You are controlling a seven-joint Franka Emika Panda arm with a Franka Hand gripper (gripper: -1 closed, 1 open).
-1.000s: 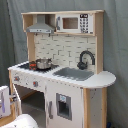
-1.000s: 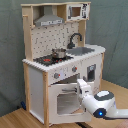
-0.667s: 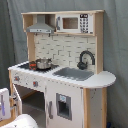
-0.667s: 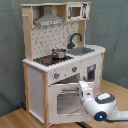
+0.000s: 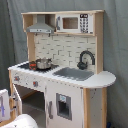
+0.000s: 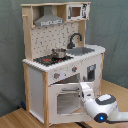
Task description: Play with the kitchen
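The kitchen (image 5: 65,90) (image 6: 60,65) is a tall white and light-wood toy with a hood, a small microwave (image 5: 72,22), a black faucet (image 5: 86,57) and a grey sink (image 5: 75,73). A pot (image 5: 43,63) (image 6: 59,53) stands on the stovetop. In the second exterior view my gripper (image 6: 83,90) is at the upper right edge of the windowed oven door (image 6: 65,102), below the knobs (image 6: 56,75). In the first exterior view the oven door (image 5: 18,99) stands ajar, and only a white part of my arm (image 5: 22,121) shows at the bottom left.
The kitchen stands on a wooden surface (image 6: 20,120) in front of a grey curtain (image 6: 112,25). A white and blue object (image 5: 4,105) sits at the first exterior view's left edge. My arm's white body (image 6: 102,107) fills the second exterior view's lower right.
My arm has shifted slightly in front of the oven door. The kitchen and the pot have not moved.
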